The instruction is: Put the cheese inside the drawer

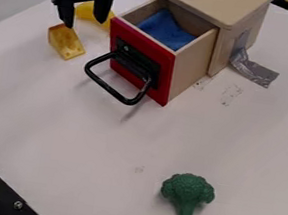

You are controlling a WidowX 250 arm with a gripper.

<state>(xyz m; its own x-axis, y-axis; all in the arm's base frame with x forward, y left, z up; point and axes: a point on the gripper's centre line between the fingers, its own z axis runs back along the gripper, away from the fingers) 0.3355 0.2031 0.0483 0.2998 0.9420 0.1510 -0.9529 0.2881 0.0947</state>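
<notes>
My gripper [84, 18] hangs at the upper left with its two fingers spread apart, nothing held between them. The yellow cheese wedge [66, 42] lies on the table just below the left fingertip; whether they touch I cannot tell. To the right, the wooden box's drawer [190, 74] is pulled out, showing a red front and a black handle. Inside it lies a blue cloth [166, 29].
Behind the gripper is another yellow object [92, 13], partly hidden. Grey tape [255, 69] holds the box [215, 2] to the white table [69, 134]. A green toy broccoli [188, 194] lies near the front. The black handle [116, 92] juts out toward the left.
</notes>
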